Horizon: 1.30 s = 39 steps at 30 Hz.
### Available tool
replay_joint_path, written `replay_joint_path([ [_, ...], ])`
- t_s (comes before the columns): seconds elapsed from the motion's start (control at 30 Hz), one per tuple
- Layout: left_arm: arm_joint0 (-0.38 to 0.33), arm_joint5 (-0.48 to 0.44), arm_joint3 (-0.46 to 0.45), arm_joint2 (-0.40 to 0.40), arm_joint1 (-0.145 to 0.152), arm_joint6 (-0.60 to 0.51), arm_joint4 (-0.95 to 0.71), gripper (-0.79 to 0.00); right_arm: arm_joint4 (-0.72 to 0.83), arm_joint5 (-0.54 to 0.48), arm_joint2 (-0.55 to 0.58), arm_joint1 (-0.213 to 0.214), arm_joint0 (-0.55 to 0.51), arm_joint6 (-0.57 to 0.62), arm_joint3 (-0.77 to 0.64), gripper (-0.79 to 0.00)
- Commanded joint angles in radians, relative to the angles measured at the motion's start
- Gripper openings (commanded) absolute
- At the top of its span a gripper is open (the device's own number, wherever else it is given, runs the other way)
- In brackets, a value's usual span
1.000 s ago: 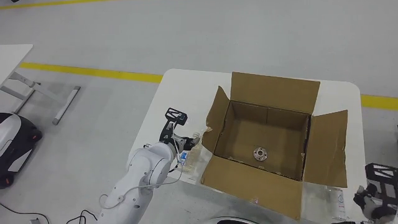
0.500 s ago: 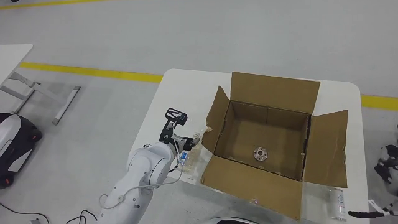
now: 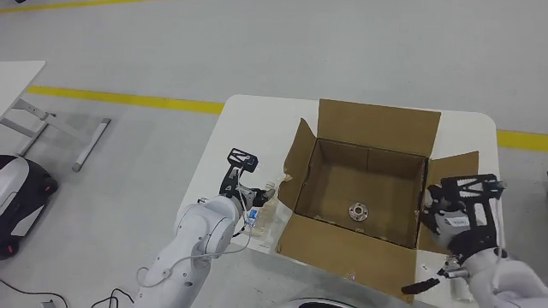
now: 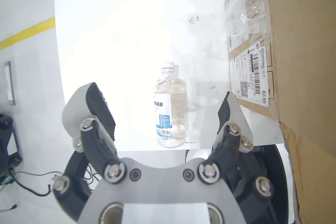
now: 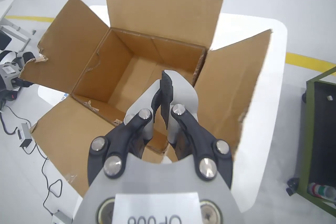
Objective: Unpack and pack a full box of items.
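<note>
Left fingers (image 4: 101, 107) wide apart; right fingers (image 5: 166, 89) together

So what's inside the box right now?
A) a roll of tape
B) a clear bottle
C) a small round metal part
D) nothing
C: the top view shows a small round metal part on the floor of the box; the clear bottle is outside it on the table.

Matt brown cardboard box (image 3: 377, 125), clear glossy plastic bottle (image 4: 170, 109), smooth white table (image 3: 257, 128), small ring (image 3: 358, 212) inside, possibly metal
</note>
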Motion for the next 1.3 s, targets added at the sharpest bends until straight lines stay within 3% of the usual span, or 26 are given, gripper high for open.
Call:
replay_joint_path([
  [0.0, 0.000, 0.000, 0.000, 0.000, 0.000, 0.000, 0.000, 0.000, -0.068, 0.041, -0.067, -0.001, -0.004, 0.056, 0.000, -0.785],
  [0.23, 0.000, 0.000, 0.000, 0.000, 0.000, 0.000, 0.000, 0.000, -0.253, 0.090, -0.206, -0.010, 0.091, 0.138, 0.211, -0.785],
  [0.4, 0.000, 0.000, 0.000, 0.000, 0.000, 0.000, 0.000, 0.000, -0.244, 0.110, -0.236, -0.020, 0.164, 0.160, 0.345, -0.785],
  [0.83, 0.000, 0.000, 0.000, 0.000, 0.000, 0.000, 0.000, 0.000, -0.242, 0.111, -0.238, -0.021, 0.170, 0.163, 0.358, -0.785],
  [0.93, 0.000, 0.000, 0.000, 0.000, 0.000, 0.000, 0.000, 0.000, -0.246, 0.099, -0.222, -0.019, 0.170, 0.111, 0.385, -0.785],
  [1.07, 0.000, 0.000, 0.000, 0.000, 0.000, 0.000, 0.000, 0.000, -0.211, 0.079, -0.233, -0.028, 0.252, 0.120, 0.480, -0.785],
  [1.27, 0.000, 0.000, 0.000, 0.000, 0.000, 0.000, 0.000, 0.000, -0.136, 0.044, -0.341, -0.058, 0.424, 0.154, 0.717, -0.785],
])
